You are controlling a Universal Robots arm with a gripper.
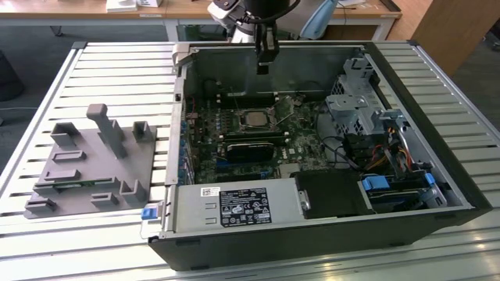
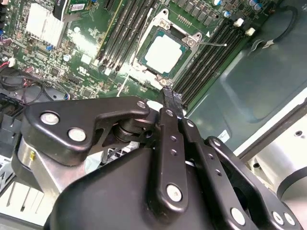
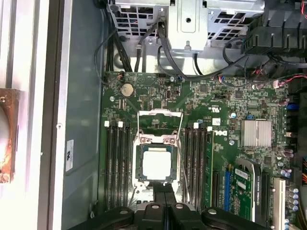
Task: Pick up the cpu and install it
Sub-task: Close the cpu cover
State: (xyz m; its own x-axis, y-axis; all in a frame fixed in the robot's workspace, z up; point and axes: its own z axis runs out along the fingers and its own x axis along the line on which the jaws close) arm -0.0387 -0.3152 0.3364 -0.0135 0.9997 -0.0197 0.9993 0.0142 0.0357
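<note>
Cpu [image 3: 157, 162] sits flat in the motherboard socket [image 3: 158, 140]; your hand [image 1: 264, 69] hangs above, pinched shut, empty. Probably check seating, avoid socket levers.

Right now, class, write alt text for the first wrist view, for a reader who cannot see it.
The cpu, square and silvery, lies in the motherboard socket, whose metal frame is folded open. The gripper, shut and holding nothing, is close to the socket's edge. Around them is a green motherboard inside a computer case.
</note>
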